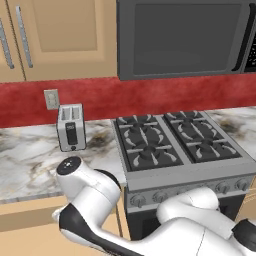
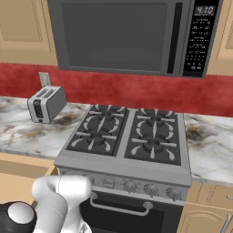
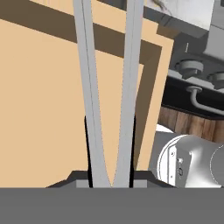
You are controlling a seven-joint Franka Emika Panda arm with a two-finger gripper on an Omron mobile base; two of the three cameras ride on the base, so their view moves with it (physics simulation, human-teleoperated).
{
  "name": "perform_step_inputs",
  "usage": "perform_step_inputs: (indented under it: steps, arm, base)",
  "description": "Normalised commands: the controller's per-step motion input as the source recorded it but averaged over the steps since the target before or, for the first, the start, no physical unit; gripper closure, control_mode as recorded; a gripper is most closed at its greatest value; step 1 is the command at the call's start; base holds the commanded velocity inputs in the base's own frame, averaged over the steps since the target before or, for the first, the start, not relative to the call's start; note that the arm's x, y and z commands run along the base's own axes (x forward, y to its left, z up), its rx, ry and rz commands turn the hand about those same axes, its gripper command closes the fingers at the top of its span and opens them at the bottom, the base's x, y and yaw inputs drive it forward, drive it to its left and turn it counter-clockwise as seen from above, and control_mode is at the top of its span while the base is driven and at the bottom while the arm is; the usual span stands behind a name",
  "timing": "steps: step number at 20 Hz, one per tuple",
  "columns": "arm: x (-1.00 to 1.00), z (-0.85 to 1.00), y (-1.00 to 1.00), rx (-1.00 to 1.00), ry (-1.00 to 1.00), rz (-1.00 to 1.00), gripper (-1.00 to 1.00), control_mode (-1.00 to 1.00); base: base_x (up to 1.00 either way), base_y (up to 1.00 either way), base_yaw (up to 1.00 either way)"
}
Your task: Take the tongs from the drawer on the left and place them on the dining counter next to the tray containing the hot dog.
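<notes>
You've got the tongs point(image 3: 109, 109) clamped in the gripper point(image 3: 111, 181), jaws pinched nearly together at the hinged end, both silver arms splaying up and away from the hand. They hang over the open drawer point(image 3: 48, 109), tan floor right behind them and its darker walls around the top. So the pick looks done, but the risky part is ahead.

Stuff I'd watch for:

- You're holding a long skinny thing by one end. Any fast swing and it'll likely pivot or slide in the fingers point(image 3: 89, 148) (smooth metal, not much to bite on).
- The far ends run out the top of the hand view, so I can't tell how close the tips are to the drawer wall. Pull sideways before lifting and they could catch on it.
- The stove point(image 1: 180, 150) sits just right of the drawer, and its oven handle point(image 3: 199, 98) sticks out near your exit path. A wide turn could clip it.
- From the base views the arm is folded low in front of the cabinets, toaster point(image 1: 70, 127) up on the worktop, and the dining counter is elsewhere, so you've got a drive ahead with that load sticking out.

Lift straight, then go slow.
</notes>
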Motion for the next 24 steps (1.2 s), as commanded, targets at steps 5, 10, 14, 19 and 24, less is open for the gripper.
perform_step_inputs:
  steps: [5, 10, 14, 19, 24]
  arm:
    - [0.18, 0.20, -0.30, 0.00, 0.00, 0.00, 1.00, -1.00]
    - [0.20, 0.24, -0.33, 0.00, 0.00, 0.00, 1.00, -1.00]
    - [0.14, 0.25, -0.36, 0.00, -0.01, 0.00, 1.00, -1.00]
    - [0.16, 0.23, -0.38, 0.00, -0.02, 0.00, 1.00, -1.00]
    - [0.23, 0.20, -0.44, 0.00, 0.00, 0.00, 1.00, -1.00]
  base:
    - [0.00, 0.00, 0.00]
    - [0.00, 0.00, 0.00]
    - [0.00, 0.00, 0.00]
    - [0.00, 0.00, 0.00]
    - [0.00, 0.00, 0.00]
